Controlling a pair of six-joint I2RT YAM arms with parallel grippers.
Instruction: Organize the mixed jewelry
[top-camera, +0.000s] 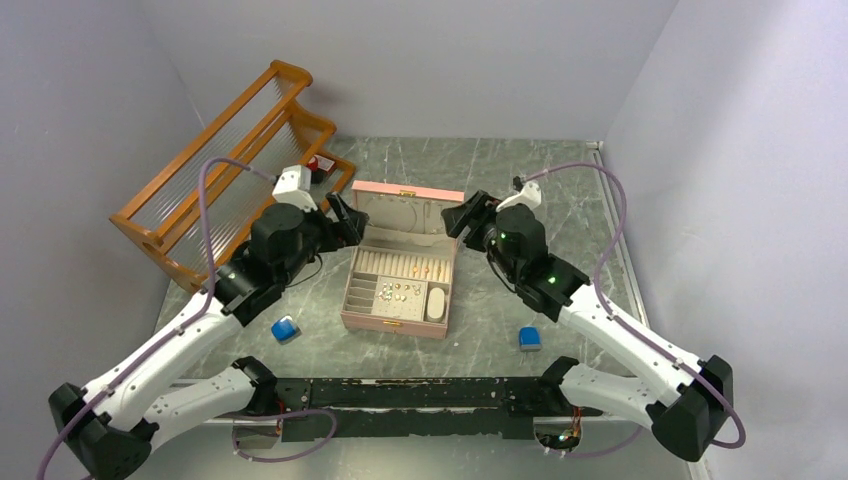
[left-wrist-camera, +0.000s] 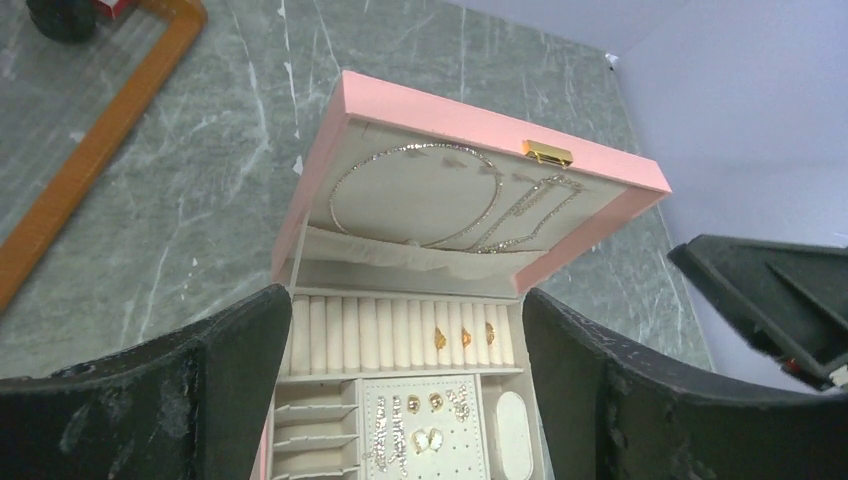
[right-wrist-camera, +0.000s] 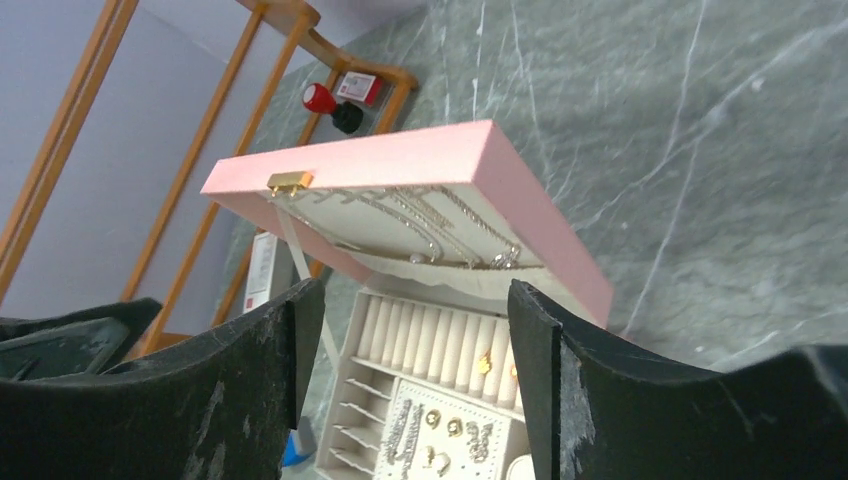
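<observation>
Pink box (top-camera: 393, 325) sits mid of table (top-camera: 520, 170), lid (top-camera: 405, 190) up, tilted back toward 12. L gripper (top-camera: 345, 222) is at the lid's 9 o'clock edge and R gripper (top-camera: 466, 215) at its 3 o'clock edge, both aimed inward. Touching the lid or just beside it: can't tell from top cam.

L gripper (left-wrist-camera: 407, 305): fingers spread wide, nothing btwn them, no hold on anything. R gripper (right-wrist-camera: 415, 295): same, wide apart, empty.

Jewelry is all inside the box, none in either gripper:
- wire hoop (left-wrist-camera: 415, 148) lies on the lid lining, chains (left-wrist-camera: 530, 205) just beside at its 3. On L wrist cam the hoop is at 12 of the finger gap, beyond the tips. On R wrist cam the lid underside is also at 12 of the gap; chains (right-wrist-camera: 435, 222) show, hoop hard to pick out.
- gold pcs (left-wrist-camera: 465, 336) sit in the ring rolls, right end of the row, at 6 of the hoop.
- studs (left-wrist-camera: 430, 420) sit on the pin panel, at 6 of the rolls, btwn L fingers at frame bottom.

Top cam: blue block (top-camera: 285, 328) at box's 8, second blue block (top-camera: 529, 338) at 4, both well apart from grippers. Wooden rack (top-camera: 220, 170) at 10.
</observation>
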